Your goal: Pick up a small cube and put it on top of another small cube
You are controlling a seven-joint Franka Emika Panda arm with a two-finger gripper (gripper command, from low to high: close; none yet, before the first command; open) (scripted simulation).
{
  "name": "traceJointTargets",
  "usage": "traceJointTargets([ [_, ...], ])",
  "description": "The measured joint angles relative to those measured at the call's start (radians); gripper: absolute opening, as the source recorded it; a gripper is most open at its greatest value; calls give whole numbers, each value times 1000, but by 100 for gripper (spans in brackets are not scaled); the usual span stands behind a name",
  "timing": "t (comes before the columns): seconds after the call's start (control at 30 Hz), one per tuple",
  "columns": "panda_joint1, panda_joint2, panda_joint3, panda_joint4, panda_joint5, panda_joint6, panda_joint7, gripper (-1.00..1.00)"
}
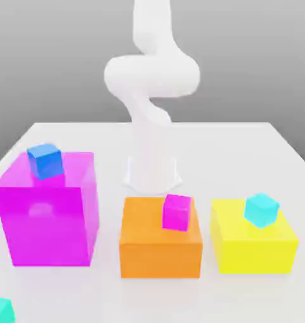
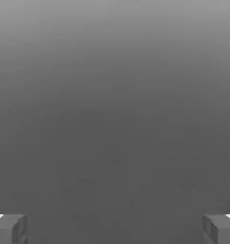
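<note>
The small teal-green cube (image 1: 0, 309) lies on the white table at the near corner on the exterior view's left, partly cut off by the picture's edge. The small magenta-pink cube (image 1: 177, 212) sits on top of the orange block (image 1: 160, 249) in the middle. In the hand view my gripper (image 2: 115, 228) is open. Its grey fingertips (image 2: 9, 228) stand far apart with nothing between them, in front of plain grey. My white arm (image 1: 151, 94) rises from its base behind the orange block and curls upward out of the picture.
A big translucent magenta block (image 1: 47, 214) on the exterior view's left carries a small blue cube (image 1: 45, 160). A yellow block (image 1: 252, 246) on the right carries a small sky-cyan cube (image 1: 261, 209). The three blocks stand in a row across the table's front.
</note>
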Motion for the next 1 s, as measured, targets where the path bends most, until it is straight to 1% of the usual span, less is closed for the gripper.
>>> traceJointTargets([
  [0.37,-184,405,20,63,-21,83,408,0],
  [0.63,-275,695,-20,108,-35,142,700,0],
  [0.83,-316,913,-58,141,-9,187,893,0],
  [1.0,-345,1095,-99,170,51,224,1028,0],
])
